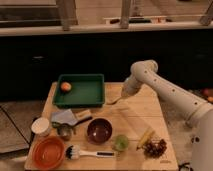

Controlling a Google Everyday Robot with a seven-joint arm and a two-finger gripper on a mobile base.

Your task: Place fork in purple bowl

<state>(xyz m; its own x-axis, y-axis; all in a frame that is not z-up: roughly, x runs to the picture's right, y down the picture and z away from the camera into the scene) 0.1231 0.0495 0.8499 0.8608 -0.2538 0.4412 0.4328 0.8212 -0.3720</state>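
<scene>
The fork (pixel 113 102) is a thin pale utensil just above the wooden table (pixel 140 117), right of the green tray. My gripper (pixel 120 98) hangs at the end of the white arm that reaches in from the right, shut on the fork's right end, and the fork points out to the left. The purple bowl (pixel 99 130) sits lower down, near the table's front middle, well apart from the gripper. Nothing shows inside it.
A green tray (pixel 85 95) holds an orange (pixel 65 86). At front left stand an orange bowl (pixel 48 152), a white cup (pixel 40 126), a metal cup (pixel 64 131) and a white-handled brush (pixel 91 153). A green fruit (pixel 120 142), a banana (pixel 145 137) and grapes (pixel 156 148) lie at front right.
</scene>
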